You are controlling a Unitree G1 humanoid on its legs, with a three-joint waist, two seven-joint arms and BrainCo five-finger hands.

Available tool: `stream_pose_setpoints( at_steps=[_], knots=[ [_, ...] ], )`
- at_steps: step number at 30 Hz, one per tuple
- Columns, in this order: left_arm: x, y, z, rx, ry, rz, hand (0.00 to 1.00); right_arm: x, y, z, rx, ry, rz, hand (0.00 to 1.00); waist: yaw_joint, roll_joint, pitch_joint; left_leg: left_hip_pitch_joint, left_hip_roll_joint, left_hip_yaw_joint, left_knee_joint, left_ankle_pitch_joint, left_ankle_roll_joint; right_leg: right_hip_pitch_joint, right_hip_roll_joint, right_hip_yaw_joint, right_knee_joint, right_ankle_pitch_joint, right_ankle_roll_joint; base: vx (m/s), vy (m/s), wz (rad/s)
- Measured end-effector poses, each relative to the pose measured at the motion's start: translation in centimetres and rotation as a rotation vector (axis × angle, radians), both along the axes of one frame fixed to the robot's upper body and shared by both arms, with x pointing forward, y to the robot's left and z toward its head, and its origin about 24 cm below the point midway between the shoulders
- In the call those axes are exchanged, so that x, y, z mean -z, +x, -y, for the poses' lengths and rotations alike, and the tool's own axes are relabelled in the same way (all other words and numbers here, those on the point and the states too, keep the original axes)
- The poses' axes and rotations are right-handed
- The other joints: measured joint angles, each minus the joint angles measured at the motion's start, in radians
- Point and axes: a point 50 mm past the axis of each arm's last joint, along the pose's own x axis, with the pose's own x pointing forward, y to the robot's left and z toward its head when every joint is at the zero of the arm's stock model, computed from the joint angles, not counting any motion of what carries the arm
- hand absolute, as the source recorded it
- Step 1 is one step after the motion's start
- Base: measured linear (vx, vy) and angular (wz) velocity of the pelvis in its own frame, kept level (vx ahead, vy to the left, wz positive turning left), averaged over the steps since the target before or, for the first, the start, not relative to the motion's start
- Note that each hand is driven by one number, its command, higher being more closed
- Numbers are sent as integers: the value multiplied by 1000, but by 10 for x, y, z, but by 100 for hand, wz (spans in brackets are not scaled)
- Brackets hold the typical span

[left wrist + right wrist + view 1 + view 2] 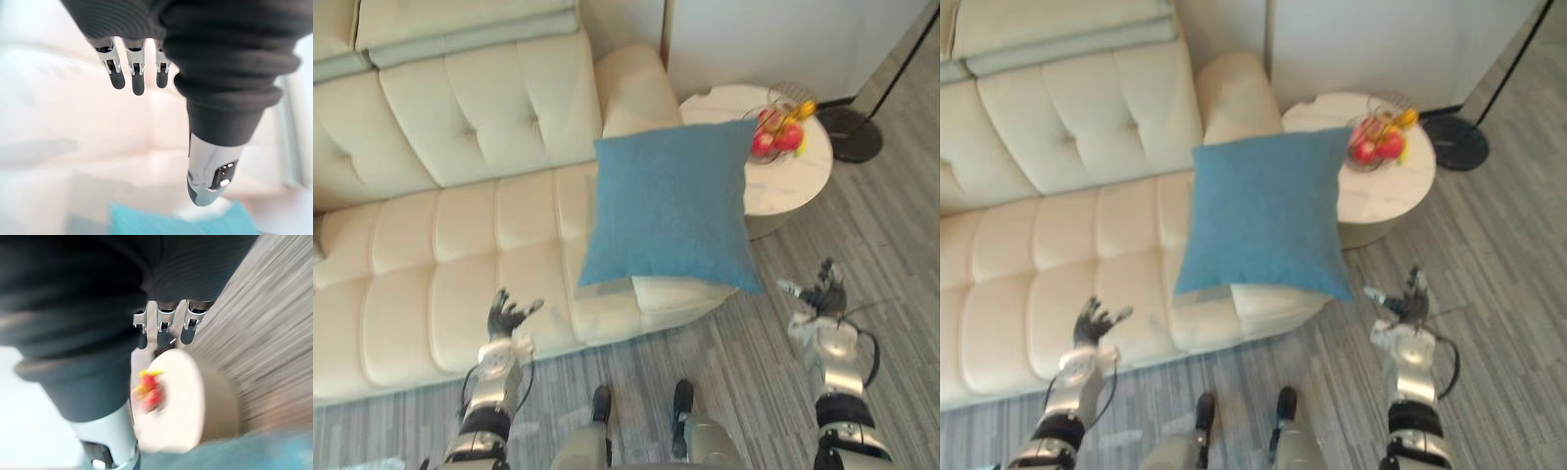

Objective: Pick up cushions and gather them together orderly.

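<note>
Fingers of the left hand [509, 315] are spread wide and hold nothing, raised above the near edge of a cream sofa [460, 245] of smooth tufted cushioning. The right hand [822, 294] is also splayed and empty, above grey wood-grain floor planks [901, 255]. Between them, well apart from both, is a square blue cushion [671, 206] of fine woven fabric. It sits tilted over the sofa's right end by the rounded armrest, with its near right corner past the seat's front edge. Just right of it stands a round, pale side table [793, 191] holding a wire bowl [778, 132] of red and yellow fruit. Farther right is a dark round lamp base [850, 134].
</note>
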Motion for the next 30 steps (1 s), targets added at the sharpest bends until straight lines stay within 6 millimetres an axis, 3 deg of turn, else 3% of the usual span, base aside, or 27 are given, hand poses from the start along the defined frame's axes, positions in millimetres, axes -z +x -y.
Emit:
stream_pose_setpoints(
  at_steps=[4, 8, 11, 15, 19, 22, 30],
  knots=[
    [-35, 24, 12, 16, -62, 136, 0, -27, 16, -22, -70, 36, 105, 0, 11, -5, 9, -24, 49, 145, 14, -11, 2, -43, -7, 1, 69, -26, -6, -129, -34, 5],
    [-78, 48, 27, 46, -96, 274, 0, -74, 35, -43, -140, 106, 268, 0, 11, -6, 26, -86, 50, 158, 29, 24, -2, -119, -15, 3, 110, -28, -12, -51, -17, 4],
    [-94, 58, 39, 89, -92, 312, 0, -90, 42, -52, -176, 125, 312, 0, 12, -9, 40, -88, 54, 156, 32, 30, -5, -120, -14, -5, 112, -28, -12, 24, -17, 6],
    [-139, 84, 58, 143, -76, 390, 0, -137, 60, -69, -234, 183, 420, 0, 12, -9, 49, -160, 51, 153, 33, 48, -8, -194, -18, -8, 122, -21, -20, 10, 1, 4],
    [-149, 91, 66, 166, -58, 387, 0, -141, 69, -73, -240, 220, 399, 0, 11, -9, 50, -176, 56, 158, 28, 55, -17, -206, -15, -9, 121, -21, -21, 28, -15, 7],
    [-159, 97, 69, 174, -38, 388, 0, -157, 71, -77, -254, 232, 435, 0, 10, -8, 53, -203, 57, 159, 24, 63, -18, -233, -14, -9, 122, -20, -23, 16, -21, 5],
    [-156, 102, 70, 174, 9, 327, 0, -165, 77, -73, -217, 271, 429, 0, -1, -8, 73, -229, 57, 159, -42, 102, -23, -284, -13, -12, 122, -16, -28, -6, -16, 3]
  ],
)
